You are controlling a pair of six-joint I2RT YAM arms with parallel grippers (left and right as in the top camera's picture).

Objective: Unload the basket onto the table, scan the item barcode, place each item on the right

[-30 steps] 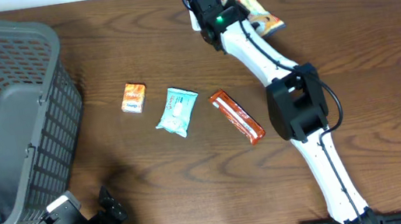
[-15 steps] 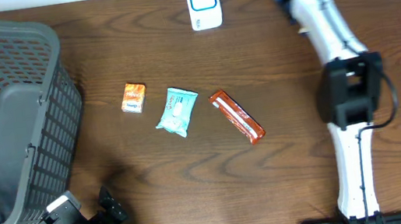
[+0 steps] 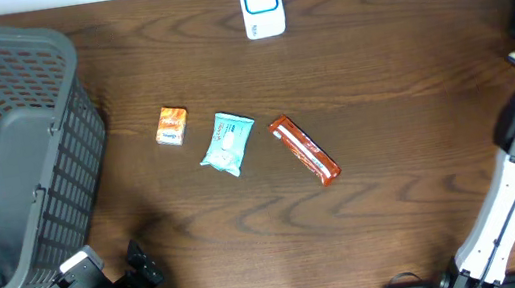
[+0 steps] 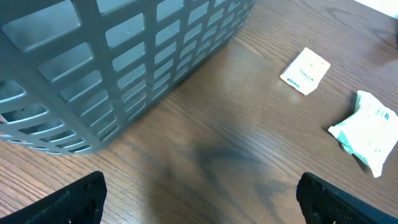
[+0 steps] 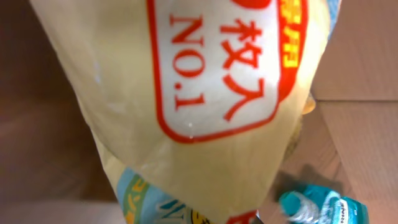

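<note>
Though its fingers are hidden, the right hand is clamped on the yellow packet [image 5: 205, 106], right before it.

A yellow snack packet [image 5: 205, 137] is seen right up against the right wrist camera, its white label ringed in red and printed NO.1. Out on the table [image 3: 408, 62], the white scanner [image 3: 261, 4] with its blue face is set at the far edge. A small orange packet [image 3: 171, 126], a teal pouch [image 3: 228, 143] and a brown-orange bar [image 3: 304, 149] are laid flat in a row, each apart from the next
</note>
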